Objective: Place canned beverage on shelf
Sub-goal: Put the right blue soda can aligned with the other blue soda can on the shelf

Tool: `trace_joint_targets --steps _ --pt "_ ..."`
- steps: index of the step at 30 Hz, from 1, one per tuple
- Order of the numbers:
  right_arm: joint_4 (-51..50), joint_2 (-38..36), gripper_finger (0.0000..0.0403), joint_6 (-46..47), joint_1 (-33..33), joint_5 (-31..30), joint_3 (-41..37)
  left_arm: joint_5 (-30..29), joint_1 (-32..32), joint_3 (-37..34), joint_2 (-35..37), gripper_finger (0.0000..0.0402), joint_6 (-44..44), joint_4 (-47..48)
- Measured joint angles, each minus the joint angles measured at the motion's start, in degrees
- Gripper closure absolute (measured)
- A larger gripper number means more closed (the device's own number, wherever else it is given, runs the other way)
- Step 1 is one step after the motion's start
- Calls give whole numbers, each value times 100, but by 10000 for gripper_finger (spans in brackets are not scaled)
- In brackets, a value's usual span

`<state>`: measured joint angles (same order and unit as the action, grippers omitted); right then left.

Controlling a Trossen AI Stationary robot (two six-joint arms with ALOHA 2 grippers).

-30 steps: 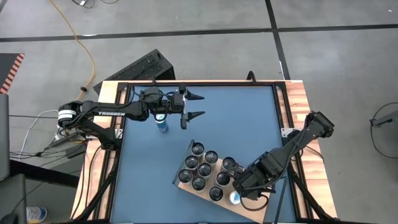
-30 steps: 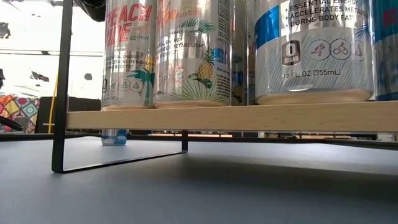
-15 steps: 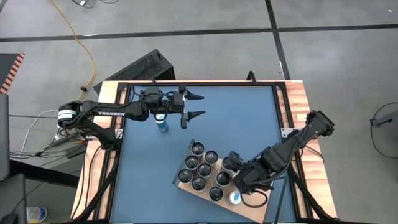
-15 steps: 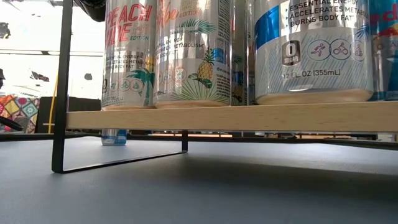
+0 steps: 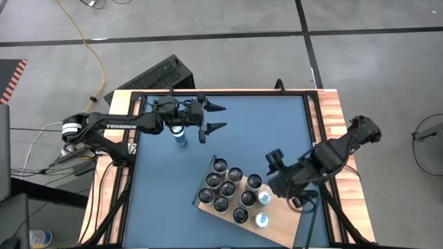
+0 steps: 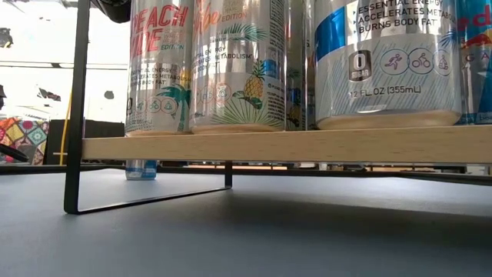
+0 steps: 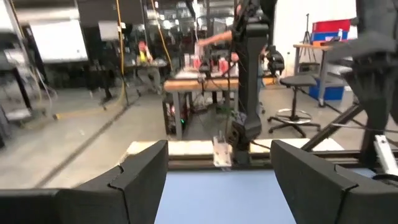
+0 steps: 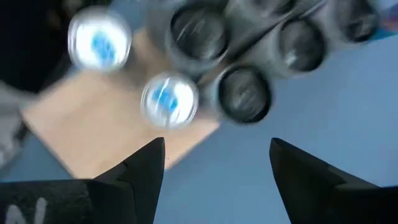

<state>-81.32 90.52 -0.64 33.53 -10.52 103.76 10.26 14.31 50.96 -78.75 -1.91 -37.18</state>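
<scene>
Blue table top [image 5: 277, 131] fills the high view, edged with wooden strips and ringed by grey floor. On its near right part lies the shelf [image 5: 278, 225], a light-wood board set at a slant, with bare wood at its near right end. It carries a cluster of dark-topped cans [image 5: 223, 187] and two blue-topped cans: one [image 5: 264, 198] just beside the cluster, the other [image 5: 261, 220] nearer the board's near edge, a little apart. From table height the board [image 6: 307, 144] stands raised on a thin dark frame [image 6: 77, 115], and the printed cans [image 6: 234, 65] stand upright on it in a tight row.

Just right of the shelf the right gripper [image 5: 278, 171] hangs above the table, its fingers spread and holding nothing; its wrist view looks down between the two fingers [image 8: 140, 171] onto both blue-topped cans [image 8: 169, 101] and the bare wood.

Another blue can [image 5: 181, 140] stands alone on the far left of the table. The left gripper [image 5: 220, 117] hovers just beyond it, fingers spread wide and empty
</scene>
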Motion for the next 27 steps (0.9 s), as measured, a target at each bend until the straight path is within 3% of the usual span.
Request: trace_joint_targets --steps 7,13,21,27 --pt "249 -228 132 1235 96 -143 1 97 2 0 395 132 2 949" --pt "141 137 132 1267 486 -561 -6 97 2 2 699 132 -87 1252" --pt "17 159 132 554 469 -1758 -9 -111 32 2 1217 132 -46 1914" --pt "206 -160 132 1071 142 -1746 1 -385 57 0 1696 132 -56 2930"
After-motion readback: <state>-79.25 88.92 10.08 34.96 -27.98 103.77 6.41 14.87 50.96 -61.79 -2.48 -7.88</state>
